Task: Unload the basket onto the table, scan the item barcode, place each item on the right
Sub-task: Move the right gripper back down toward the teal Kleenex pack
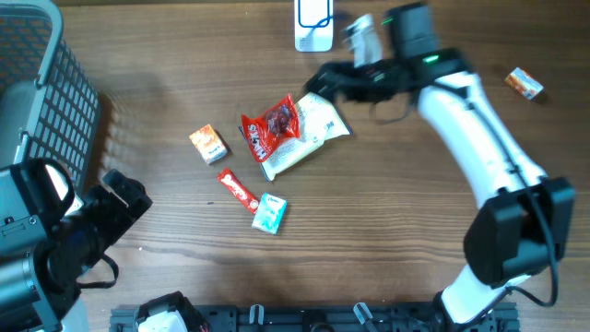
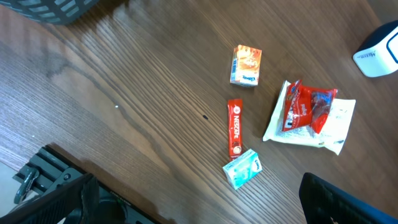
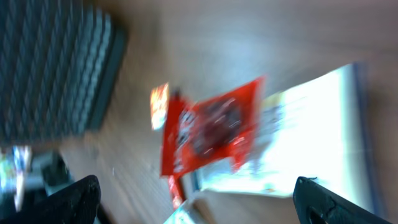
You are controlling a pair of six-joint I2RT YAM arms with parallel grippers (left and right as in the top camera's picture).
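right claw [image 1: 321, 86]: jaws apart, empty, over pouch [image 1: 318, 138] edge
left claw [image 1: 124, 198]: jaws apart, empty, well off
target: we take red packet [image 1: 274, 124], mid-table, lying on pouch
relation: red packet just left of right claw; right arm nearer
axis: diagonal, near-left to far-right; we can't see a barcode
scanner [image 1: 313, 23]: far edge

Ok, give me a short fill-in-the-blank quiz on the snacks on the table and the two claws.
1. The red packet lies on ____ of the white packet.
2. The red stick lies ____ the orange box and the teal packet.
3. The left claw and the right claw are both ____.
Missing words: top; between; open.
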